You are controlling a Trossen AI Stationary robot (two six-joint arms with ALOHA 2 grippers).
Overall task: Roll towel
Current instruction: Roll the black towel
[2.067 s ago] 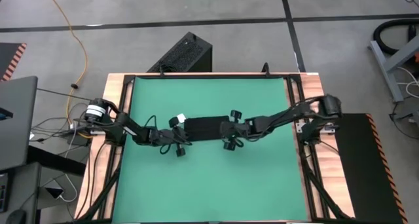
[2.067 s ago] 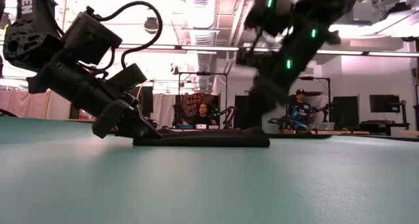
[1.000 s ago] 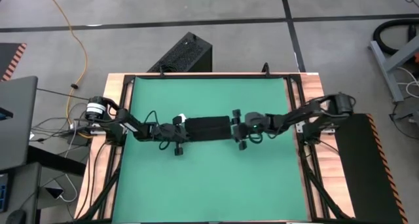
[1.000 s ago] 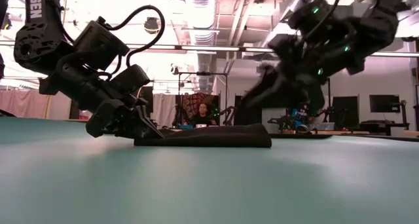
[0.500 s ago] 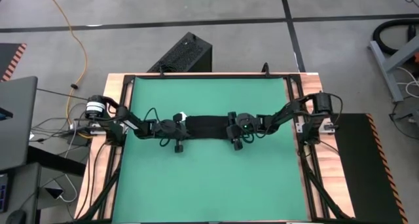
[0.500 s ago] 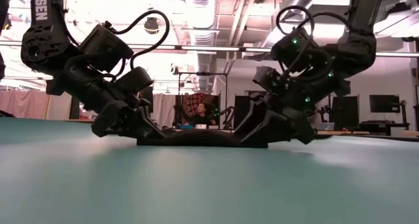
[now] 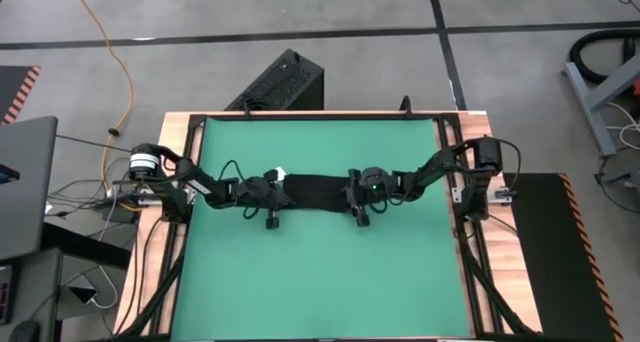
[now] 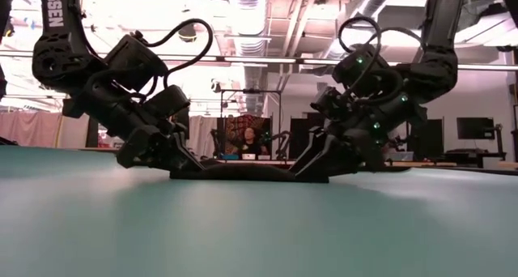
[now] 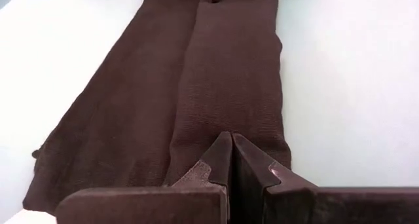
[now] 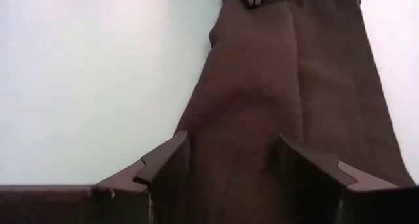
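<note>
The black towel (image 7: 315, 189) lies as a long narrow strip across the middle of the green mat (image 7: 320, 272), with a white tag (image 7: 281, 174) at its left end. One long side is folded over into a raised band (image 9: 226, 73). My left gripper (image 9: 232, 140) is shut at the towel's left end (image 8: 182, 173). My right gripper (image 10: 232, 160) is open and low at the right end (image 7: 348, 190), where the raised band (image 10: 249, 106) humps up between its two fingers. My left gripper has its shut fingertips (image 9: 222, 149) down on the raised band at the towel's left end, slanting down from the table's left and lying along the strip. No cloth shows between the tips. The towel lies on the mat. My right gripper stands astride the band's right end (image 10: 236, 185), slanting down from the table's right; whether its fingers (image 10: 167, 162) touch the cloth I cannot tell.
A hard black ribbed box (image 7: 285, 82) stands on the floor beyond the table's far edge. A dark laptop (image 7: 20, 187) and cables lie off the left side. Bare mat stretches on the near and far sides of the towel. People sit in the room behind (image 8: 244, 139).
My right gripper has come down from above the mat and tipped lower, and its open fingers now stand on either side of the towel's right end. The towel has stayed in place on the mat.
</note>
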